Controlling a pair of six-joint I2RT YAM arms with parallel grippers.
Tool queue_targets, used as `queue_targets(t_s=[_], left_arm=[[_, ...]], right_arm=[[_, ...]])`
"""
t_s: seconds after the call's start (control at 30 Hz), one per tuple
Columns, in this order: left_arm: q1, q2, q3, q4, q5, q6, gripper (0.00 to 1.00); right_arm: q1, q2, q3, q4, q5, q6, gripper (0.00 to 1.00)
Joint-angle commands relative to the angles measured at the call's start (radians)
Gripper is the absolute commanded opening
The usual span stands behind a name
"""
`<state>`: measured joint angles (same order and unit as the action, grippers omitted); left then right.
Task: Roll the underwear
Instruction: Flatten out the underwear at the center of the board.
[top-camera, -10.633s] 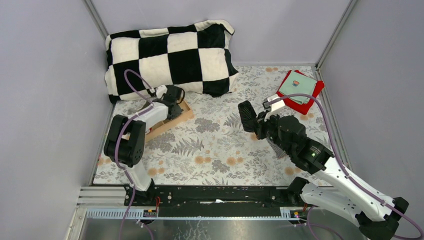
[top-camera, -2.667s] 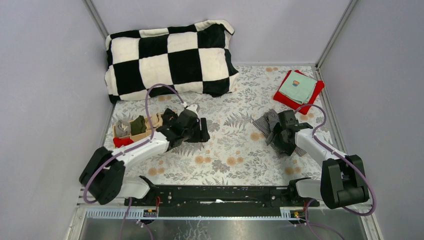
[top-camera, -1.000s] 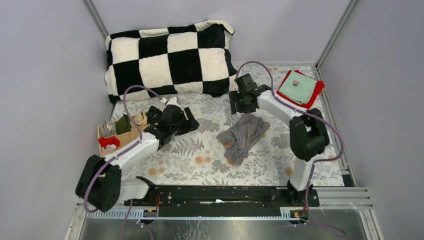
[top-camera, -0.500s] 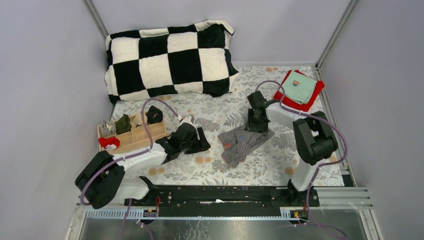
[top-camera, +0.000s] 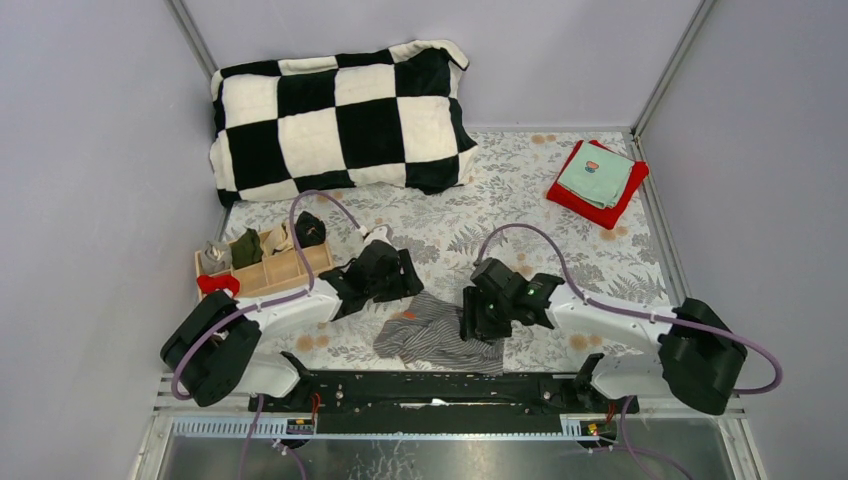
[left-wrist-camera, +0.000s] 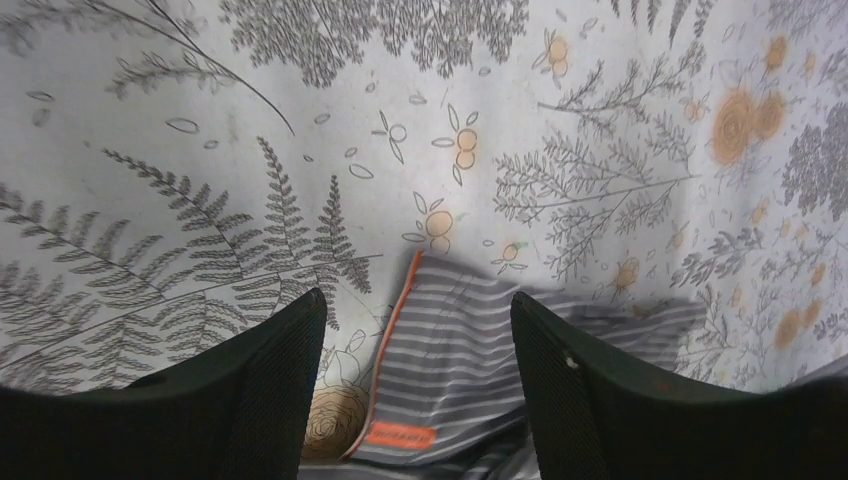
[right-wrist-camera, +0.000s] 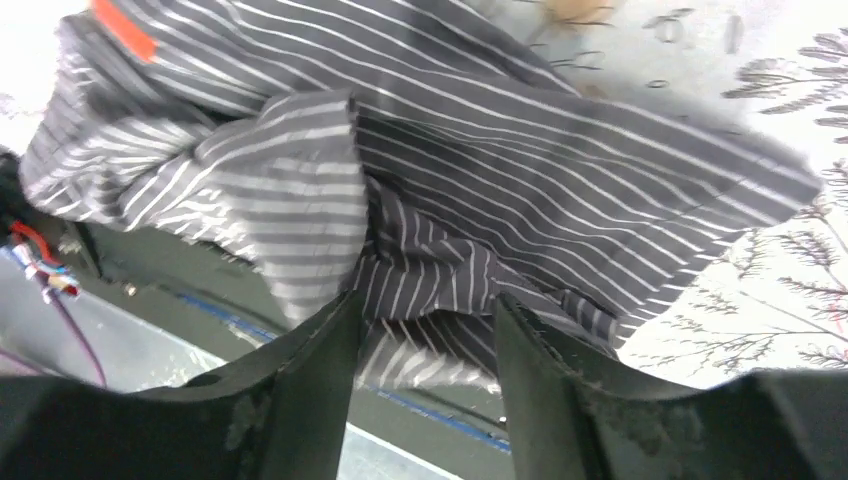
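While both sets of jaws stand apart, I see the grey striped boxer shorts (top-camera: 437, 340) crumpled right of the wooden tray (top-camera: 290, 268), left gripper (left-wrist-camera: 415, 335) nearer that tray, right gripper (right-wrist-camera: 425, 315) beyond, straddling the folds.

We're over the table (top-camera: 440, 225), covered in a pale cloth printed with ferns and orange flowers. Back left, a big black-and-white chequered pillow (top-camera: 340, 115) lies against the far wall. In the far right corner we've got a red cloth (top-camera: 572, 197) with a teal cloth (top-camera: 597, 175) stacked on it. On the left sits a wooden divided tray (top-camera: 290, 268) with small bundles in its compartments. Down at the front edge, the grey striped underwear (top-camera: 430, 335) lies crumpled, orange tag showing.
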<state>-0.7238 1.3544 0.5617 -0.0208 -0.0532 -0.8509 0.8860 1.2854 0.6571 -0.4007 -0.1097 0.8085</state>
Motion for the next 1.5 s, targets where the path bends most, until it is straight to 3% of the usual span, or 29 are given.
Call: queue_targets(t_s=[0.0, 0.1, 0.17, 0.27, 0.4, 0.5, 0.6, 0.87, 1.3, 1.47], left_arm=[[-0.003, -0.059, 0.065, -0.089, -0.123, 0.024, 0.73], [-0.003, -0.139, 0.092, -0.186, -0.208, 0.018, 0.73], [-0.002, -0.197, 0.107, -0.254, -0.265, 0.008, 0.74], [-0.002, -0.281, 0.127, -0.370, -0.349, -0.030, 0.74], [-0.002, -0.403, 0.114, -0.476, -0.387, -0.106, 0.75], [-0.003, -0.483, 0.086, -0.524, -0.389, -0.141, 0.75], [-0.003, -0.546, 0.069, -0.565, -0.403, -0.163, 0.75], [-0.002, -0.592, 0.059, -0.606, -0.401, -0.174, 0.75], [-0.002, -0.567, 0.082, -0.602, -0.394, -0.153, 0.75], [-0.001, -0.567, 0.081, -0.601, -0.395, -0.153, 0.75]], right_arm=[[0.042, -0.098, 0.127, -0.057, 0.158, -0.030, 0.63], [0.033, -0.153, 0.155, -0.058, 0.449, -0.198, 0.71], [-0.010, -0.135, 0.175, -0.020, 0.474, -0.313, 0.72], [-0.126, 0.014, 0.279, -0.019, 0.227, -0.431, 0.73], [-0.147, 0.208, 0.425, 0.013, -0.133, -0.569, 0.71], [-0.147, 0.317, 0.466, 0.125, -0.254, -0.573, 0.70], [-0.143, 0.466, 0.588, 0.042, -0.330, -0.641, 0.66], [-0.124, 0.633, 0.675, -0.015, -0.354, -0.727, 0.64], [-0.072, 0.767, 0.733, -0.062, -0.393, -0.803, 0.59], [-0.072, 0.780, 0.735, -0.066, -0.395, -0.804, 0.44]])
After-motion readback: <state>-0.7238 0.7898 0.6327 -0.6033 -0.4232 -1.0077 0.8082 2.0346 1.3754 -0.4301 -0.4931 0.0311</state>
